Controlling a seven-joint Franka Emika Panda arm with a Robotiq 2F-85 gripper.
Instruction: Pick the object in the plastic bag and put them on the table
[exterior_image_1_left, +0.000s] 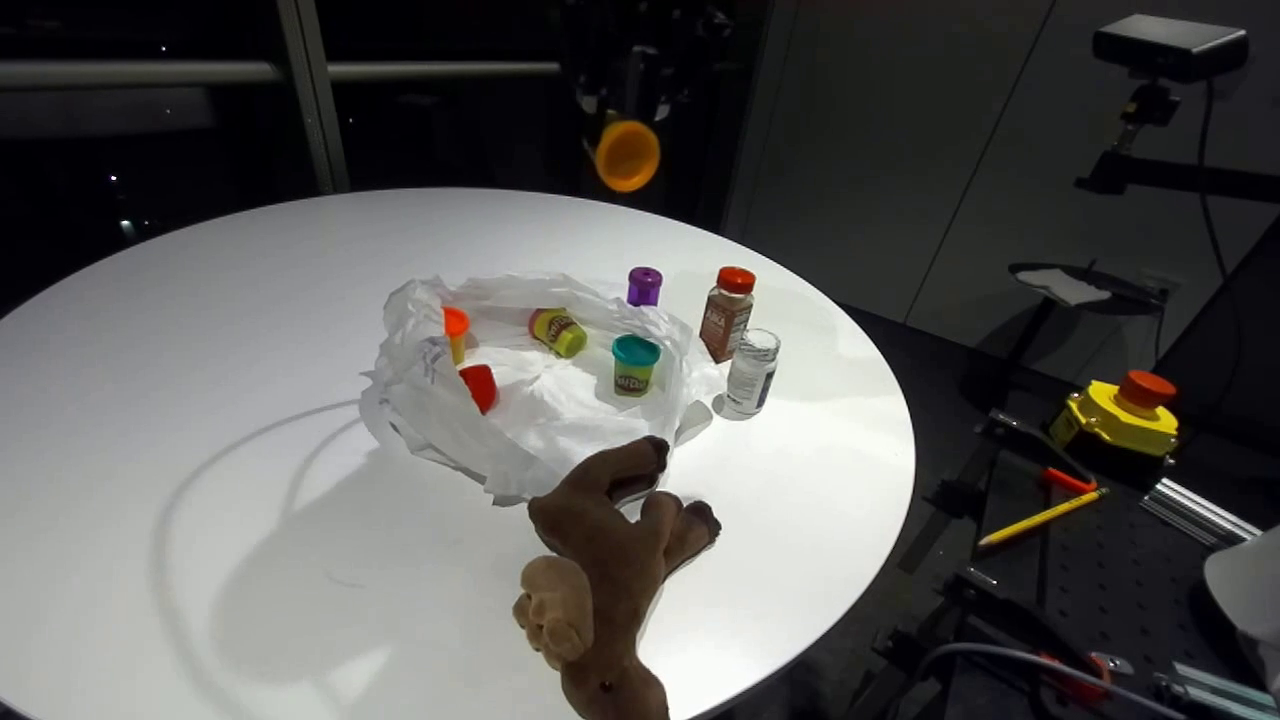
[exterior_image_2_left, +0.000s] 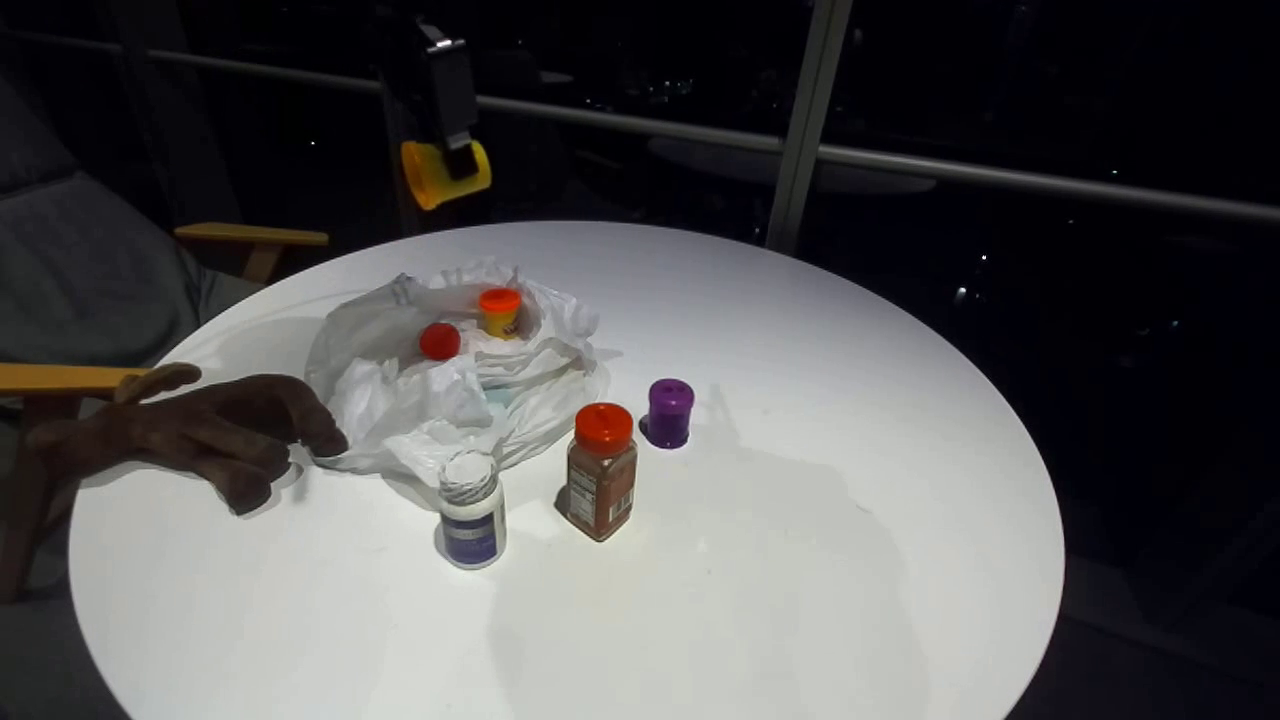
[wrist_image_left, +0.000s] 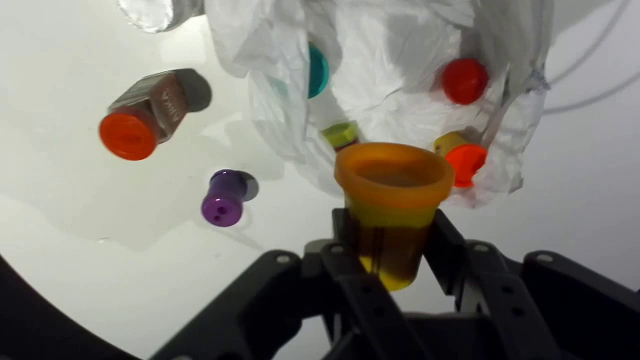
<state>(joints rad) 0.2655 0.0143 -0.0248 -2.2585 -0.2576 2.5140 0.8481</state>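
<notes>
Wrist view, right of center: a gripper grasps an orange-rimmed tub aloft, not yet set down. Work looks about half done: teddy bear, spice jar, white bottle and purple container occupy the table; teal-lidded pot, lime-lidded pot, orange-lidded pot and red piece wait inside the plastic bag. In an exterior view, upper left, the tub hangs sideways, long axis near level, rim leftward.

Crinkled plastic bag on a smooth white worktop

The bag looks thin and translucent; the teddy bear at the worktop's edge is matt plush; the purple container, glossy plastic; the spice jar, see-through with a smooth red cap; the orange-rimmed tub, smooth plastic; the chair, matt cloth with wooden-looking arms.
</notes>
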